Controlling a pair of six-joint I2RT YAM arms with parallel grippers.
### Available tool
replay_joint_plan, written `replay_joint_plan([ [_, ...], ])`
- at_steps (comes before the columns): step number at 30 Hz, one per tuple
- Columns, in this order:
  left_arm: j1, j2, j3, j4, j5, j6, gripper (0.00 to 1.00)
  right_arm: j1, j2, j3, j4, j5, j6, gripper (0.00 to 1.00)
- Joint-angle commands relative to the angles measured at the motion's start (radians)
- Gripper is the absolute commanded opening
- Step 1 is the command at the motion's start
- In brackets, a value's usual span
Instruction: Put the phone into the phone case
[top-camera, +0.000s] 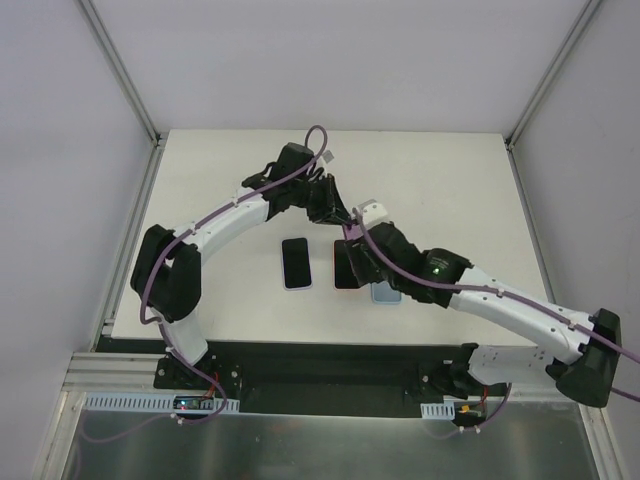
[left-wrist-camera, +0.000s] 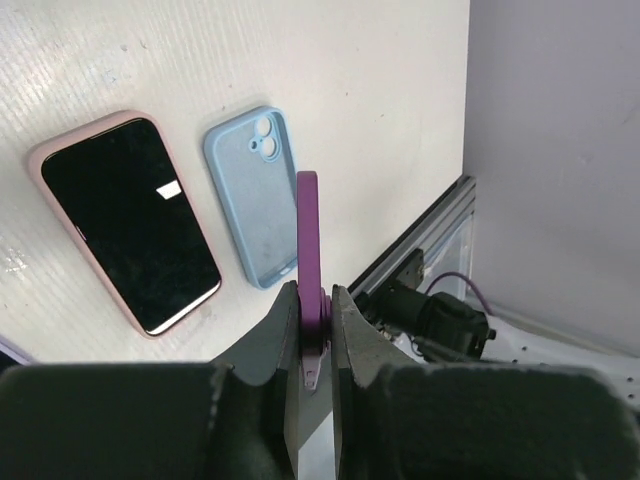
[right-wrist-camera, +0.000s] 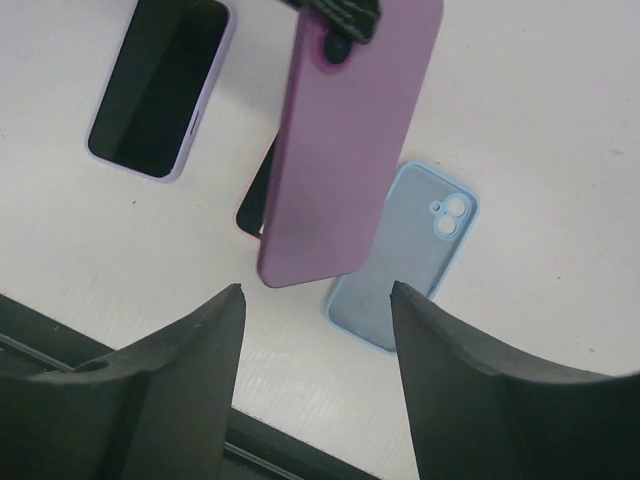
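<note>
**A:** What is the left tool doing with the purple case?

**B:** It is pinching the case by one end, its jaws nearly together on the thin wall. The case is hanging down and appears lifted off the surface.

**A:** And the right tool?

**B:** It is hovering with its fingers wide apart and nothing between them, facing the smooth back of the case.

**A:** Where is the phone lying?

**B:** The pink-edged phone is lying screen up on the surface, partly under the hanging case and just beside the blue case. A lilac-edged phone is lying further off. Which phone is meant for the purple case cannot be told.

**A:** So how should this step be going?

**B:** The case is probably needing its open side turned toward the phone, so the left tool should be holding firmly without squashing the soft wall. The right tool should be closing on the purple case and taking it from the left tool, since so thin a pinch may be letting the case swing or twist
</note>
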Motion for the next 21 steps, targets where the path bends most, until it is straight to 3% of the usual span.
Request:
replay_joint_plan([
  [1,0.014,-0.094,0.007,0.02,-0.03,-0.122,0.0,0.14,0.088,0.108,-0.041,0.333,-0.065,0.61],
  [9,0.018,-0.118,-0.011,0.018,-0.036,-0.2,0.0,0.251,0.358,0.273,-0.096,0.539,-0.105,0.58],
  [14,0.026,-0.149,-0.04,0.018,-0.048,-0.214,0.0,0.259,0.491,0.343,-0.233,0.715,-0.044,0.45],
  [21,0.033,-0.175,-0.066,0.02,-0.05,-0.228,0.0,0.262,0.565,0.383,-0.33,0.784,0.019,0.36],
])
